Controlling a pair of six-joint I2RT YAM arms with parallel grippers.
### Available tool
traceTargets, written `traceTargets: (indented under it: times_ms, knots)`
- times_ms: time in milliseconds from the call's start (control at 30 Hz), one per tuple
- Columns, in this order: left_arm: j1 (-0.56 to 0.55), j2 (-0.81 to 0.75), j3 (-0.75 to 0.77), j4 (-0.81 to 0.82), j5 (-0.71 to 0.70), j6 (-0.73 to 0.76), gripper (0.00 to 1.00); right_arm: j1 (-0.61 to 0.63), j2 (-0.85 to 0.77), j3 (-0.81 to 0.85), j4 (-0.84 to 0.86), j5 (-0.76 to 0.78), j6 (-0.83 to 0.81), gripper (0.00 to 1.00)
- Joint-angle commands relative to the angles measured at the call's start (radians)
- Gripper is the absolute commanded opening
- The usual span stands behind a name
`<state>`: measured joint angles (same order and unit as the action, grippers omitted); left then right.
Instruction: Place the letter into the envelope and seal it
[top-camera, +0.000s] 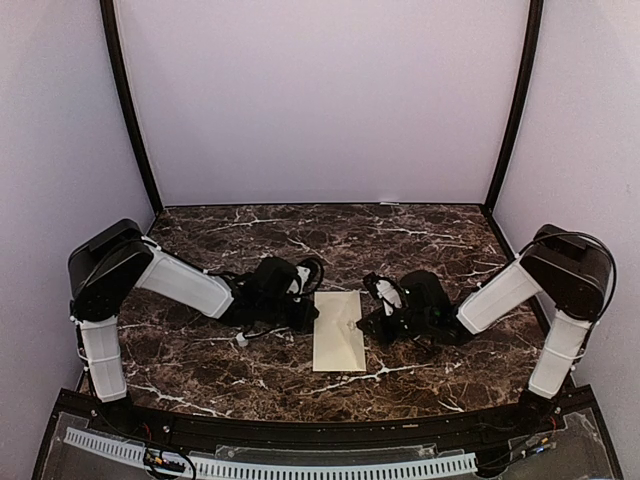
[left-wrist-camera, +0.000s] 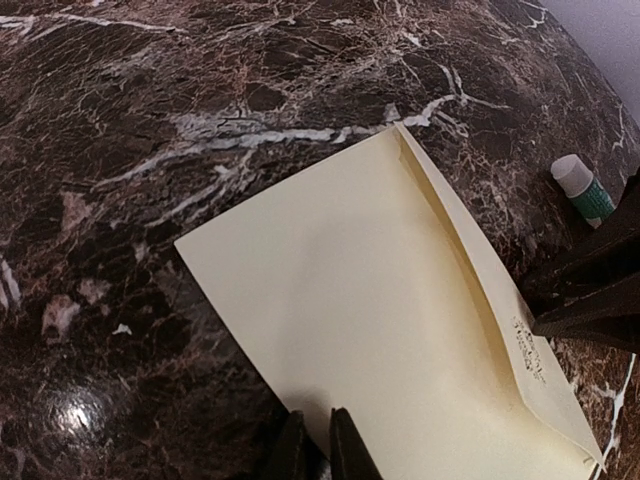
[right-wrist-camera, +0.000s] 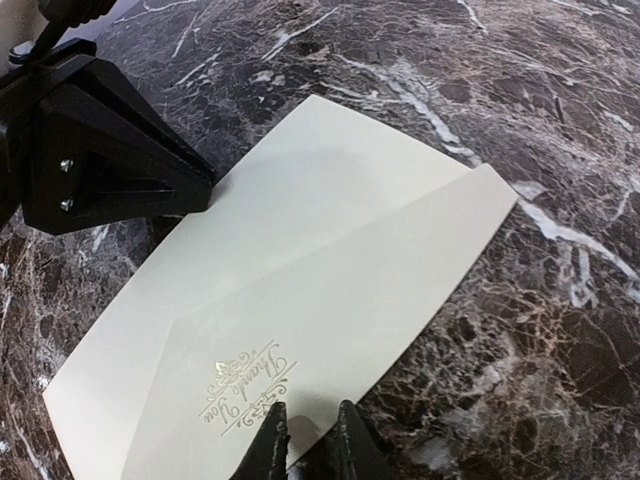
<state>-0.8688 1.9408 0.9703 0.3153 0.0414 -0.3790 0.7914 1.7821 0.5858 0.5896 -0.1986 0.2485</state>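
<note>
The envelope (top-camera: 339, 330) is lying flat on the dark marble worktop (top-camera: 250, 230), directly between the two tools. The left tool (left-wrist-camera: 317, 452) is sitting at one long edge of it, its fingers (left-wrist-camera: 346, 455) drawn narrow, only a slit showing. Whether they are pinching the paper I cannot tell. The right tool (right-wrist-camera: 312, 440), equally narrow, is poised over the flap (right-wrist-camera: 330, 300) beside the gold lettering. A small white and green tube (left-wrist-camera: 583, 190) is sitting close by the right tool.
</note>
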Motion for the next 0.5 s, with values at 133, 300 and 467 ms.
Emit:
traceTargets:
  times_ms: [133,300,467]
  knots:
    - [-0.007,0.031,0.02,-0.036,0.014,-0.005,0.1,0.03,0.067,0.062,0.048,-0.042,0.011,0.16]
    - [-0.006,0.039,0.031,-0.036,0.022,-0.002,0.1,0.042,0.09,0.085,0.044,-0.052,0.004,0.16]
    - [-0.006,0.046,0.041,-0.038,0.022,0.002,0.1,0.057,0.106,0.11,0.011,-0.038,-0.015,0.12]
